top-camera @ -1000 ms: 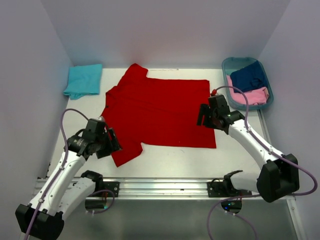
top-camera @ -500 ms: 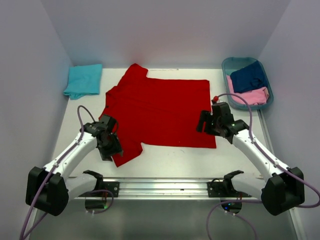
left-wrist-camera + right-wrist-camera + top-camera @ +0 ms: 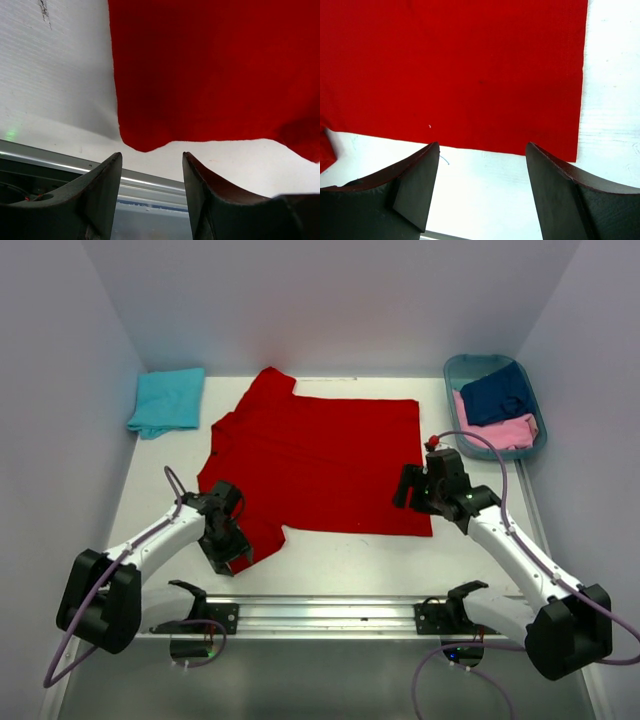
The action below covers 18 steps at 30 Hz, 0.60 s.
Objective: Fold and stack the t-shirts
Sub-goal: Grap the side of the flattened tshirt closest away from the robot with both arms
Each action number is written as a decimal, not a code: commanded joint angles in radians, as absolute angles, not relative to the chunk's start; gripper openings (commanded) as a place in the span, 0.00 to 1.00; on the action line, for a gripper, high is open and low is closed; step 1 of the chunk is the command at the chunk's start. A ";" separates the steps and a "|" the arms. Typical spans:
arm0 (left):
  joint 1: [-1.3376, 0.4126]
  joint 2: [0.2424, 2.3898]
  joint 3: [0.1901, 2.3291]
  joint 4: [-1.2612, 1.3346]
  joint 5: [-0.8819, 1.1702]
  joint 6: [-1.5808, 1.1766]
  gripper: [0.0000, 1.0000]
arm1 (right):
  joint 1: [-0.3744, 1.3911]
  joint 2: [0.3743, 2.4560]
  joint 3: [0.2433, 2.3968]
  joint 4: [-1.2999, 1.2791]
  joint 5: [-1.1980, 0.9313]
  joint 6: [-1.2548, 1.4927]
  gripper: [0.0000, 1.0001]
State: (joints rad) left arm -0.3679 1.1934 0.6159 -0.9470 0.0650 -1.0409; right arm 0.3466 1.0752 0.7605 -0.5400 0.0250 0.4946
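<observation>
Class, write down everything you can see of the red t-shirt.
The red t-shirt is plain, bright, soft cloth, spread flat and unfolded on the white table, lying sideways: hem toward the right, one sleeve pointing to the far wall, the other toward the near edge. The open left gripper hovers at the near sleeve's tip, the open right gripper at the near hem corner; neither holds it.

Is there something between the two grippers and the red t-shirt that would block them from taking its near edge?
Nothing visible does. The left gripper is open just before the sleeve corner of the red t-shirt, and the right gripper is open before its near hem. Only bare table lies between.
</observation>
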 commanded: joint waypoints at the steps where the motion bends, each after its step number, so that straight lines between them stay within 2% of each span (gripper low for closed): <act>1: -0.373 1.215 0.592 -0.896 0.071 -1.094 0.55 | 0.348 1.039 0.756 -0.520 0.011 0.489 0.74; 18: -0.371 1.250 0.624 -0.919 -0.037 -1.100 0.49 | 0.350 1.048 0.747 -0.522 0.034 0.491 0.74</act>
State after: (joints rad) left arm -0.3679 1.2339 0.5941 -0.9291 0.0059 -1.0859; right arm 0.3466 1.0534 0.7483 -0.5377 0.0273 0.4946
